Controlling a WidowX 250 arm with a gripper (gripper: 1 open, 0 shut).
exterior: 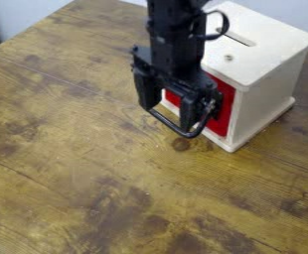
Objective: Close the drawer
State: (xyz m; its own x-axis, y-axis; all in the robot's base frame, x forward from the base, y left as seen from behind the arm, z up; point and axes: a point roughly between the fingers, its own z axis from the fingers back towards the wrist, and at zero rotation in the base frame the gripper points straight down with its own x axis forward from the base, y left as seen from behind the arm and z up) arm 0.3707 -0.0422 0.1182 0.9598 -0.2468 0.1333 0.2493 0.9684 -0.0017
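Observation:
The red drawer (218,111) shows as a bright red front on the left face of a pale wooden cube (260,77). It looks about level with that face, and the arm hides part of it. My black gripper (170,119) points straight down just in front of the drawer. Its fingers (142,94) stand wide open with the drawer's black loop handle between them, and the tips hang a little above the tabletop.
The cube has a slot (248,42) on top and stands at the right rear of a worn wooden table (77,169). A small round brown spot (181,145) lies on the table just below the gripper.

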